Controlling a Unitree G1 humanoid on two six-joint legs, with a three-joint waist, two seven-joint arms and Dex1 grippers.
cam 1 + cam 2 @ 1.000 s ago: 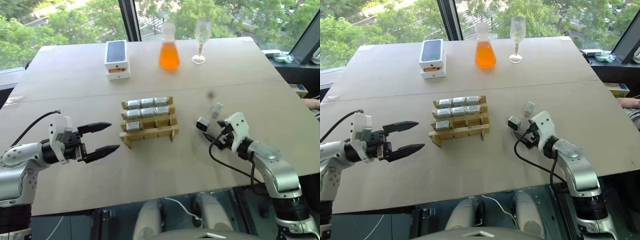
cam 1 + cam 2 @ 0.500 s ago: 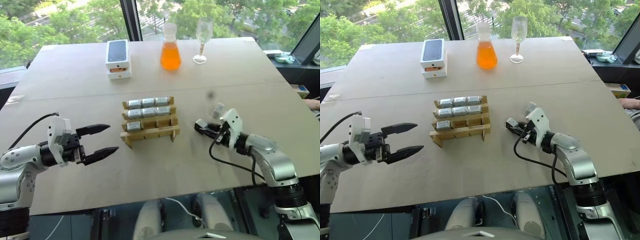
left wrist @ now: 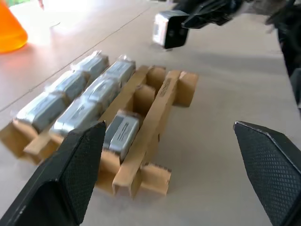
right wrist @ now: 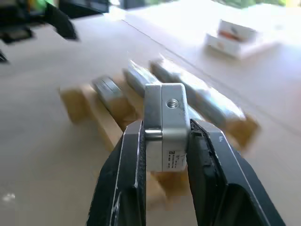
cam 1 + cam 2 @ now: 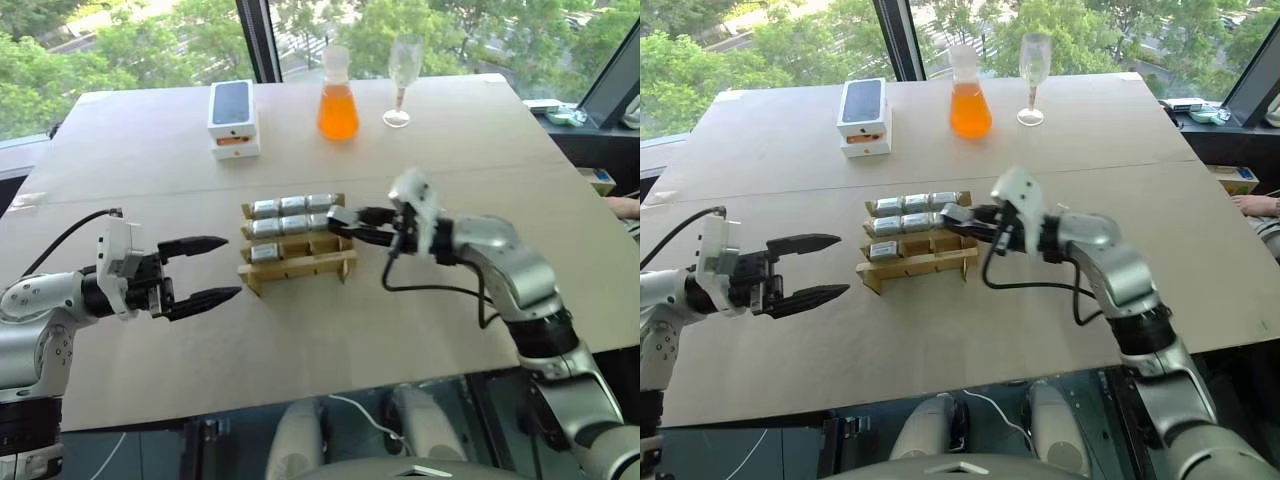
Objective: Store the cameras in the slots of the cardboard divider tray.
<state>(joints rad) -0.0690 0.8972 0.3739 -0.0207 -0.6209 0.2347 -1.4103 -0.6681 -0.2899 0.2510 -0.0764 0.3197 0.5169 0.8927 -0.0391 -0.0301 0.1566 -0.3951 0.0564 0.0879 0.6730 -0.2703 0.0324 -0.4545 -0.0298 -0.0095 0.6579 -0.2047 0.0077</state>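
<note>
A: Item, cardboard divider tray (image 5: 298, 246): mid-table. Contents?
B: Seven cameras (image 5: 293, 205) slotted: three, three, one; far row blurred in the right wrist view.
A: Eighth camera (image 4: 164, 126)?
B: Clamped in the right gripper (image 5: 345, 217), above the tray's right end.
A: Left gripper (image 5: 218, 268)?
B: Fingers apart, left of tray, holding nothing.

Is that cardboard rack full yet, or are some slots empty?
Not full. The cardboard divider tray holds seven cameras; empty slots remain in its nearest row.

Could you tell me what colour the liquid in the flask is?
Orange liquid, clearest in the left eye view.
</note>
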